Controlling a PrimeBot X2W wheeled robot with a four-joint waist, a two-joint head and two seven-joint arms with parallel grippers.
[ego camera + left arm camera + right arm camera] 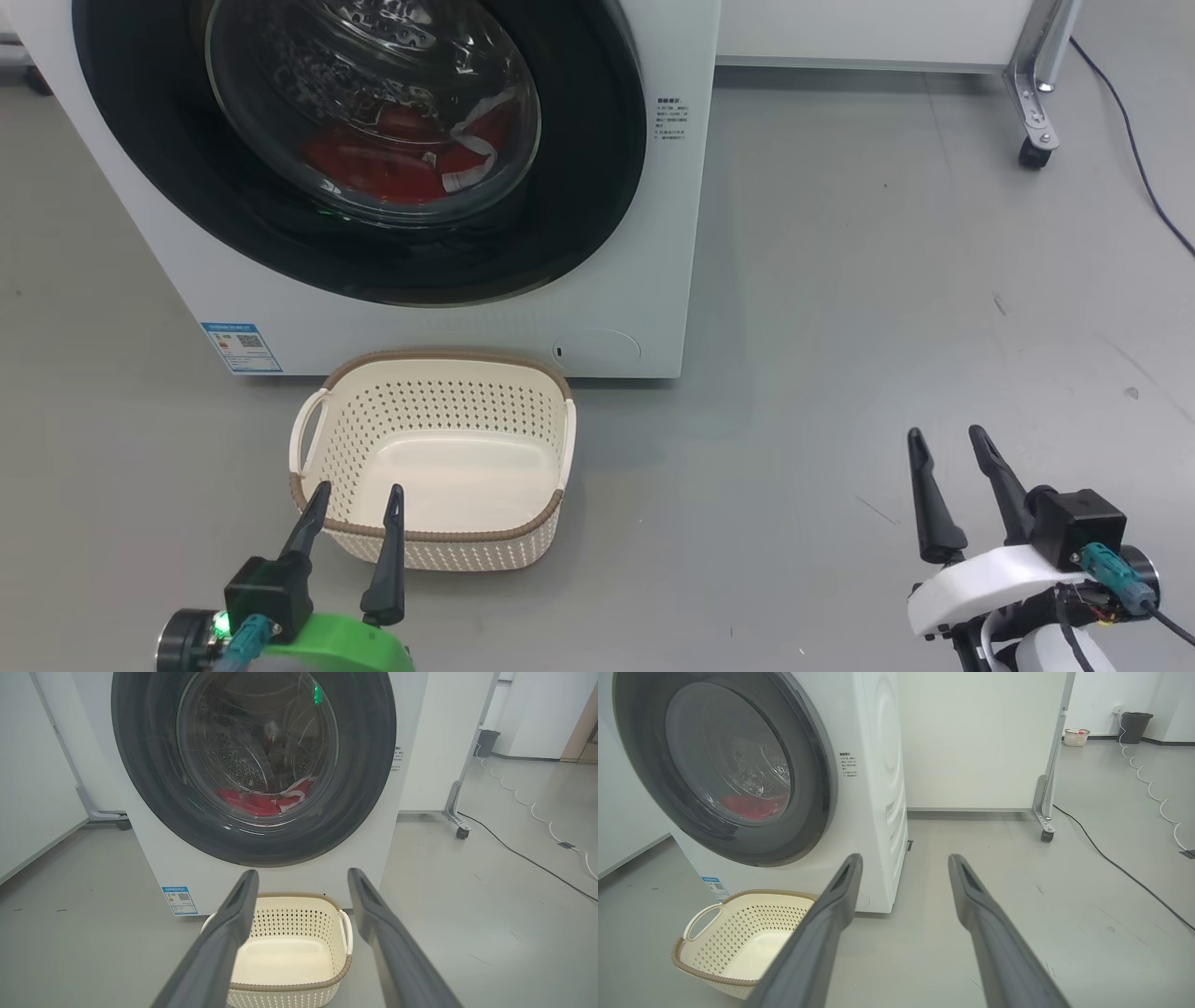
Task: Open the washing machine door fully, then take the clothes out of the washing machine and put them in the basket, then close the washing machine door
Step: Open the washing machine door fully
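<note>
Head view puts the washing machine [677, 233] ahead of you on the grey floor [840, 373], with the washing machine door [597, 187] closed flat against its front. Through the glass bowl you see the red clothes [373, 168] with white trim lying low in the drum. The cream basket [439, 359] stands on the floor just before the machine, below the door, its pale bottom bare. A small blue label [241, 347] sits low on the machine's front, to the basket's left. Your left gripper [359, 487] hangs over the basket's near rim, jaws wide apart and holding nothing. Your right gripper [945, 431] hangs over the floor well to the right of the basket, jaws likewise spread and free. Right wrist view shows you a wheeled white partition [980, 742] beside the machine and a dark cable [1111, 863] trailing across the floor.
</note>
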